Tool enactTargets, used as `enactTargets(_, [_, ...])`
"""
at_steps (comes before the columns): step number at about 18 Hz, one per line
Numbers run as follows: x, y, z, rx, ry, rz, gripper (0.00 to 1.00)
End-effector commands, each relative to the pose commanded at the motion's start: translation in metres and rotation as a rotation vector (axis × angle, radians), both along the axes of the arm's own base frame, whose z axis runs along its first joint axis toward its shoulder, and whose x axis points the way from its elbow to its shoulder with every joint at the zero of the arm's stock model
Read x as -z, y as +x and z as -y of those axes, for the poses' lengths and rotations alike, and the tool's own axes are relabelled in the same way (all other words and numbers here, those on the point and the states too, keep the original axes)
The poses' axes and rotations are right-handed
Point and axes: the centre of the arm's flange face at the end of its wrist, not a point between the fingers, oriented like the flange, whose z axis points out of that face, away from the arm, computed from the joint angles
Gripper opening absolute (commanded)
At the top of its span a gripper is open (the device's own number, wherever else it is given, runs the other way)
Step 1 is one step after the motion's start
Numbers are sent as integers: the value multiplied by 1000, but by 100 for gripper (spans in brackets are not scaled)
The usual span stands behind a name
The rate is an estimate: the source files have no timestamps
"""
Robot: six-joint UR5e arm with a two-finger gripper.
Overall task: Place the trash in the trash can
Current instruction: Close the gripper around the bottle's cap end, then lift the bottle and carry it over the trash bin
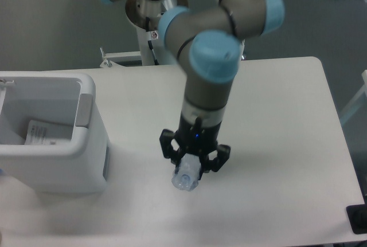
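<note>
My gripper [192, 164] hangs over the middle of the table, shut on a crushed clear plastic bottle [187, 178] whose bottom end pokes out below the black fingers. The bottle is lifted above the tabletop. The rest of the bottle is hidden by the wrist. The white trash can [86, 161] stands at the left edge of the table, well to the left of the gripper. A flat white packet [41, 133] with a barcode label lies inside it, against the grey inner panel side.
The arm's base column [157, 35] rises behind the table's far edge. A dark object [356, 218] sits at the table's front right corner. The white tabletop [287, 144] stretches to the right of the gripper.
</note>
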Motion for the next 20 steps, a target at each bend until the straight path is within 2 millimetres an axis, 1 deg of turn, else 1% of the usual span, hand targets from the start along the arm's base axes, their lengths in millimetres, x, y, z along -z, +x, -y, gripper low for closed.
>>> enactTargets(4, [-51,7,17,36,182,2,26])
enactTargets(5, [-63,11,18,53,224,2,26])
enactTargets(7, [-89,20,17,74,306,36,26])
enactTargets(10, [-118,35,16,99,399,101,26])
enactTargets(12, [-140,53,23,119,426,81,25])
enactTargets(14, [-150,67,23,139,442,79,25])
enactTargets(16, [-162,86,22,179,476,92,24])
enactTargets(18, [-174,95,26,200,508,99,24])
enactTargets(20, [-179,105,25,230,538,126,24])
